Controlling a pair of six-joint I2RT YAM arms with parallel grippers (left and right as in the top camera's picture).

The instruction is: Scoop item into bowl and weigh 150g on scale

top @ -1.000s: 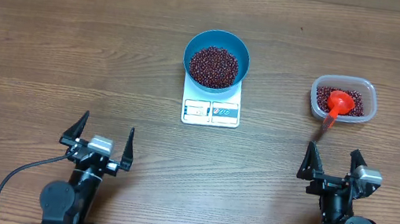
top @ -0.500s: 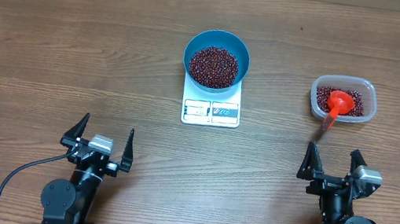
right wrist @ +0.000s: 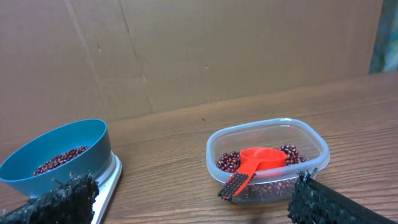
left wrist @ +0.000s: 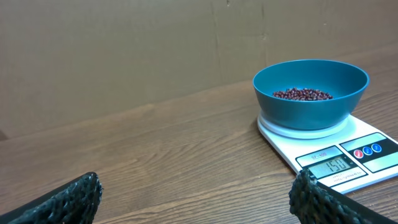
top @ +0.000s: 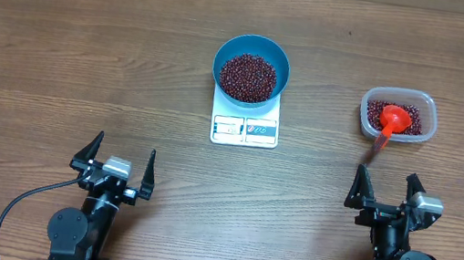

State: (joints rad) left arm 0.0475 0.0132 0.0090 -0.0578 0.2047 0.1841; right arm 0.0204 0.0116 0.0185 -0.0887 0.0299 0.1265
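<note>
Nothing moved, scale point(left wrist: 323, 148) reads 150

Lab setup: wooden table point(top: 60, 49), cardboard wall point(left wrist: 124, 50)

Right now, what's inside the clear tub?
The clear tub holds dark red-brown beans and an orange-red scoop resting on them, its handle poking over the rim. The beans under the scoop and the tub's bottom are covered.

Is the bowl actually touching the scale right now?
Touching. Left wrist view shows the bowl resting directly on the scale, on its white platform.
</note>
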